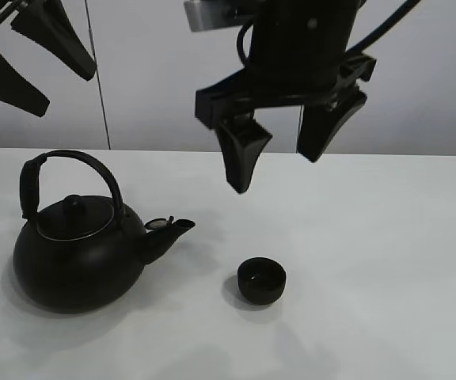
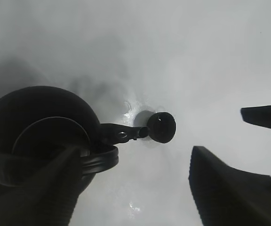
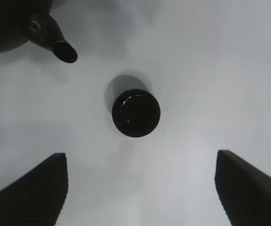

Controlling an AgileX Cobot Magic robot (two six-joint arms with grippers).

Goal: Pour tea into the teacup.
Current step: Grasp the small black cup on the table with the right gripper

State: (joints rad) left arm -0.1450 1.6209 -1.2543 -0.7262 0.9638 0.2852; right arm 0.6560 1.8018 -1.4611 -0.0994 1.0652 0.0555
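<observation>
A small black teacup (image 1: 261, 280) sits upright on a white table (image 1: 386, 261), at about 4 o'clock from a round black kettle (image 1: 77, 253) and well apart from its body. The kettle's spout (image 1: 176, 229) points toward 3 o'clock, its tip short of the cup and not over it.

The right gripper (image 1: 275, 170) hangs high above the cup, at its 12 o'clock in the high view, with its jaws spread wide and nothing between them. The left gripper (image 1: 66, 91) hovers at 11 o'clock of the kettle, also spread and empty. Neither touches anything.

Seen from the right wrist, the teacup (image 3: 136, 113) shows a round mouth with a faint glint inside. Whether that is glaze or liquid cannot be told.

The cup looks light, stiff and breakable, with no handle. A nudge from the spout or a finger would likely slide or tip it on the smooth table. If it needs steadying, the best hold is probably across its outer wall, low down, with a gentle squeeze.

The kettle looks far heavier and rigid, and any tea inside would shift as it tilts. Its arched handle (image 1: 77, 158), standing upright over the lid (image 1: 75, 204), is the natural place to grip. The top of the arch would let the body swing level before the pour.
</observation>
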